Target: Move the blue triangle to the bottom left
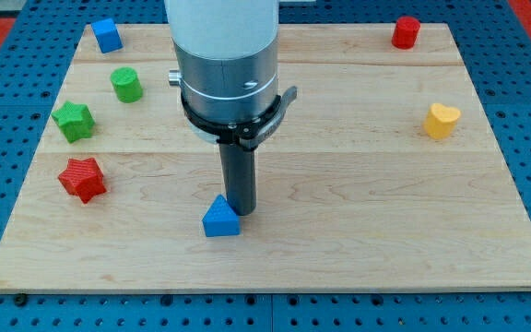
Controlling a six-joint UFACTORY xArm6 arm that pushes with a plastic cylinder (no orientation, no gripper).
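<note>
Wooden board on blue pegboard is carrying the blue triangle low and left of centre, w/ my tip touching its upper-right side; no gripper on this rig, just the rod. Contact is looking off-centre, so the triangle is probably risking spinning off, or drifting toward the red star. Arm body is blocking the view's top-centre, so anything behind it is hidden.

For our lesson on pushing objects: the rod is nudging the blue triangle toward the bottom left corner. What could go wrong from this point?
My tip touches the blue triangle on its upper right side, off centre, so the block may spin or slip away. The board's bottom edge is near, so a push too far down could drop the triangle off. The arm body hides part of the board behind it.
</note>
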